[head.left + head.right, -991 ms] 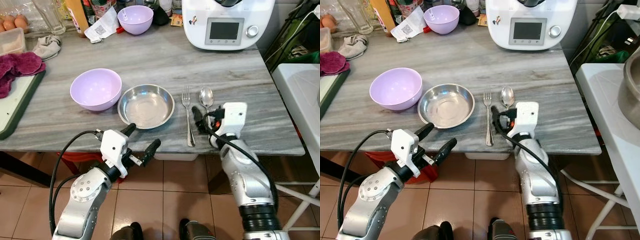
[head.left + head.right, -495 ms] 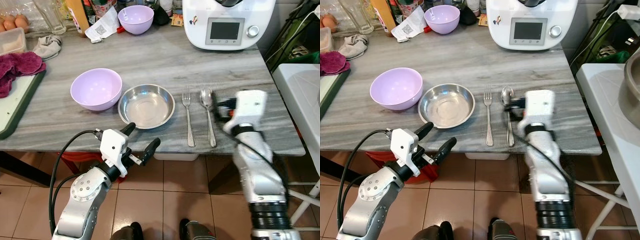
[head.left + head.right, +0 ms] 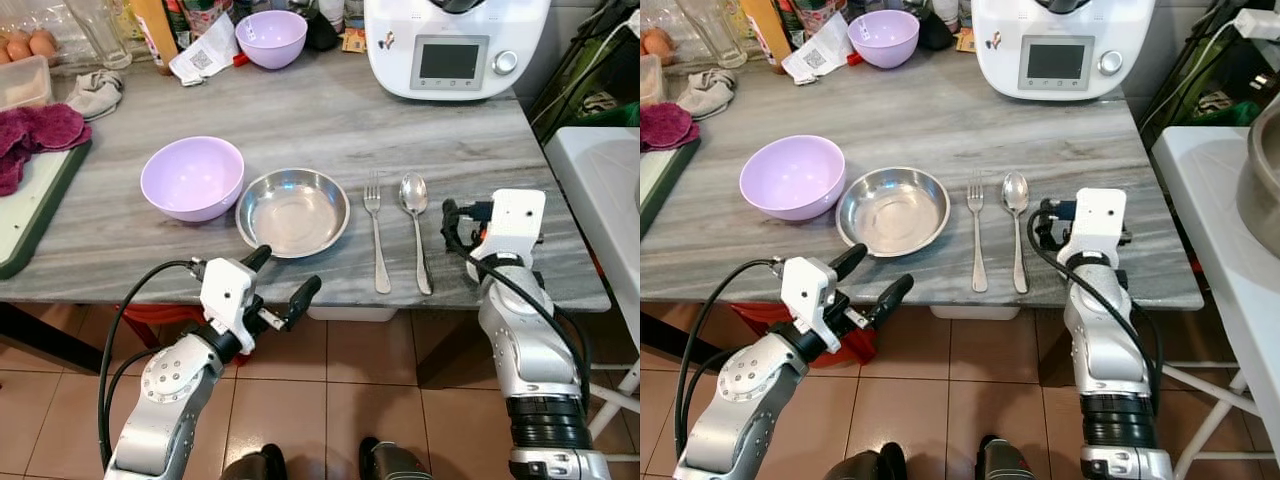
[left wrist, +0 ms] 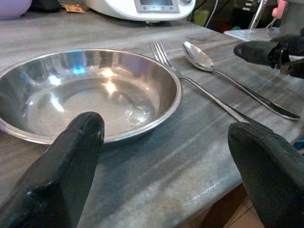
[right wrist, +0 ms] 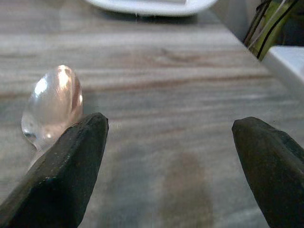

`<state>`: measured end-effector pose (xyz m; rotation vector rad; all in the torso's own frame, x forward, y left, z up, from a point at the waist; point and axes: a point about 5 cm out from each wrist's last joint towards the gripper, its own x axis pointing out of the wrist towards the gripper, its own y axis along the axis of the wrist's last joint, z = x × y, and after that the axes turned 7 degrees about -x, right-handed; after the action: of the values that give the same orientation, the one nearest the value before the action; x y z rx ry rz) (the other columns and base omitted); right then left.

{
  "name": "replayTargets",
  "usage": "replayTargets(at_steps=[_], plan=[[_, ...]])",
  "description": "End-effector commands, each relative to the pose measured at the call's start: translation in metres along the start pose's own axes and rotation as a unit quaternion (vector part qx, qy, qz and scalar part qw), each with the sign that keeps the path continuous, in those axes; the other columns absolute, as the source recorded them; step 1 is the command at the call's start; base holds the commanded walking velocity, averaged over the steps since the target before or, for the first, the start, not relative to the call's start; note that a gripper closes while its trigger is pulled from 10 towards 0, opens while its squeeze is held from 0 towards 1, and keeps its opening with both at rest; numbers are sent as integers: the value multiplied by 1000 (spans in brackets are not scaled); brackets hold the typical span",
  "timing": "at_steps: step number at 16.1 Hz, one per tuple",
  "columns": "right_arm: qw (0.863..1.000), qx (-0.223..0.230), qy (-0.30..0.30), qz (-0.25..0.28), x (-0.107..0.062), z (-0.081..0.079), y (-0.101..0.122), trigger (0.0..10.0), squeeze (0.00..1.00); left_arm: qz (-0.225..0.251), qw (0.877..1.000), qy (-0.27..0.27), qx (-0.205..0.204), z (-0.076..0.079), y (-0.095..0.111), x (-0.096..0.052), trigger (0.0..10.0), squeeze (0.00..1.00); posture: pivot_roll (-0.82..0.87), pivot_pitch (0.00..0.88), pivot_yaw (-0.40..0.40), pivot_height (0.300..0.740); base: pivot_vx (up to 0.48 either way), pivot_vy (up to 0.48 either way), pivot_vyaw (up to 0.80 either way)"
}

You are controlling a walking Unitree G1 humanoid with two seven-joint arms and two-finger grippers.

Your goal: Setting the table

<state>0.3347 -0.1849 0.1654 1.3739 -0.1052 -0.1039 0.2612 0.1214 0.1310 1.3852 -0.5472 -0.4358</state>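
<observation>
— Can any writing be read on the table?

— A dark square code is printed on the white paper packet [image 3: 203, 57] at the far edge, but no word on it can be made out. A grey screen is set in the white kitchen machine [image 3: 455, 45], beside a round knob; nothing on the screen is legible.

— How are the table things laid out?

— A steel bowl [image 3: 293, 211], shallow and polished, is placed on the grey marbled table [image 3: 300, 110], with a lilac bowl [image 3: 192, 178] just beside it on its left. To the right of the steel bowl a fork [image 3: 376, 235] and a spoon [image 3: 416, 228] are laid side by side, tines and bowl pointed away from the robot, handles toward the near edge. A second lilac bowl [image 3: 271, 38] is seen at the far side.

— And the grippers?

— The left gripper [image 3: 280, 277] is held at the near table edge in front of the steel bowl, its fingers spread wide and nothing between them. The right gripper [image 3: 449, 224] is held over the table just right of the spoon — fingers parted, nothing gripped, the spoon lying apart from them.
</observation>
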Motion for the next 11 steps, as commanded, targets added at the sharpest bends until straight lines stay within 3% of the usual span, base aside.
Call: replayTargets(at_steps=[1, 11], plan=[[1000, 7, -5, -24, 0, 3, -7, 10000, 0, -7, 1000, 0, 0, 0, -2, -2, 10000, 0, -150, 219, 30, 740, 0, 0, 0], [997, 12, 24, -68, 5, -3, -16, 10000, 0, -2, 1000, -17, -6, 3, 0, -4, 10000, 0, -148, 221, 28, 740, 0, 0, 0]])
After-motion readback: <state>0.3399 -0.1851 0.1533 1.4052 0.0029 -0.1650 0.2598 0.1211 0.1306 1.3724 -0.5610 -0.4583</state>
